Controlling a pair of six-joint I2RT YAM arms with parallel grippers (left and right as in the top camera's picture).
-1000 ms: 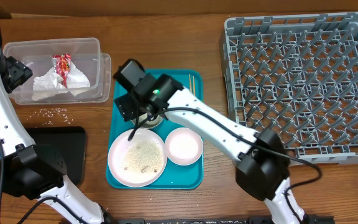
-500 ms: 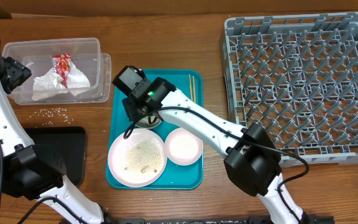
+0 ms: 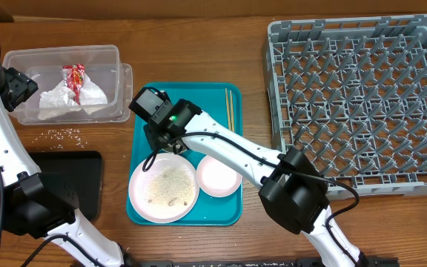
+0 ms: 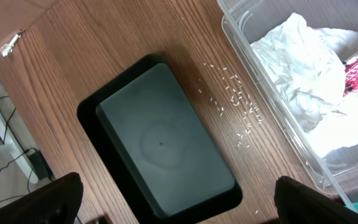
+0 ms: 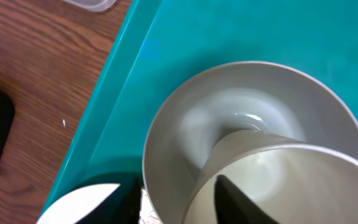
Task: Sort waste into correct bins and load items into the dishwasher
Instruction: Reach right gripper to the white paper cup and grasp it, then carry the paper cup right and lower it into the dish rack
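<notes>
Ref landmark: teal tray [image 3: 199, 96], mid-desk [image 3: 250, 52]. All positions below are given rel. to it.
R gripper [image 5: 179, 194]: over tray's upper-left area. Fingers [image 5: 131, 194] stand apart, w/ bowl rim and cup wall between them. Contact w/ either: cannot tell.
Bowl [image 5: 229, 118]: on tray, upper-left area, upright.
Cup [image 5: 278, 180]: sits inside bowl.
Large plate [image 3: 143, 194]: on tray, lower-left corner. Crumbs [image 3: 170, 187] spread across its centre.
Small plate [image 3: 219, 176]: on tray, lower-right, just beside large plate.
Chopsticks [image 3: 230, 107]: on tray, along upper part of its right edge, side by side.
Clear tub [image 3: 61, 50]: on desk, just left of tray's upper-left corner. Holds napkin [image 3: 65, 100] and wrapper [image 3: 75, 74].
Rice grains [image 3: 64, 133]: loose on desk, left of tray, between tub and black tray.
Black tray [image 3: 69, 174]: on desk, near tray's lower-left side.
Dish rack [image 3: 362, 104]: on desk, right of tray, apart from it.
L gripper [image 4: 178, 198]: well left of tray, above black tray and grains. Jaws wide, nothing held.
</notes>
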